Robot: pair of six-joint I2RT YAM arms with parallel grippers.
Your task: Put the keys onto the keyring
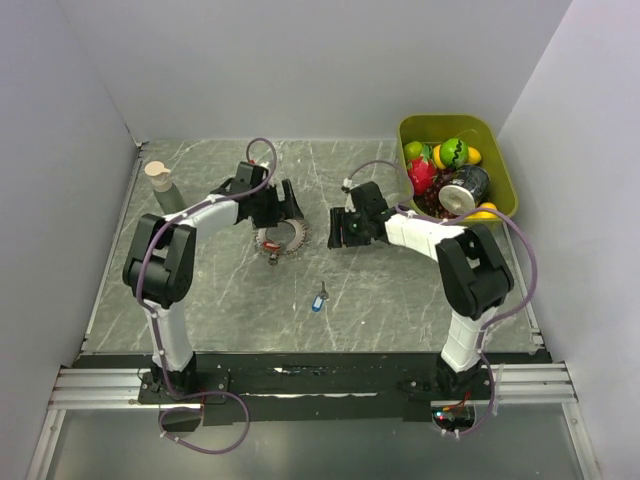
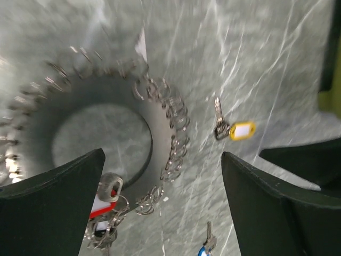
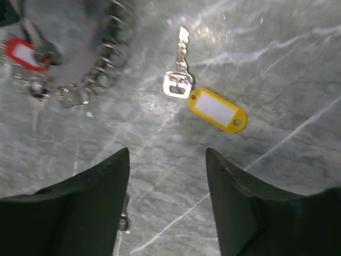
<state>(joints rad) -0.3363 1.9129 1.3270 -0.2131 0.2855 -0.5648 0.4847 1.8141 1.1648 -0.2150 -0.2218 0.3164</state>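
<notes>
Left gripper (image 2: 162, 154): one, jaws fully spread, empty, over the keyring (image 2: 160, 114).
Right gripper (image 3: 166, 154): one, jaws partly spread, empty, above the yellow-tagged key (image 3: 181, 74).
Loose keys: two. The blue-tagged key (image 1: 319, 298) lies apart, nearer the bases.
Keyring: one, with a red tag (image 3: 21, 53).
Green bin (image 1: 445, 119): one, far right, holding toy fruit.

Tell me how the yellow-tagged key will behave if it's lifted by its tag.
The yellow-tagged key would probably dangle and swing, since key and tag seem joined only by a small link. It lies flat on the smooth tabletop, so it may slide rather than lift when nudged. Thin and small, it looks light.
</notes>
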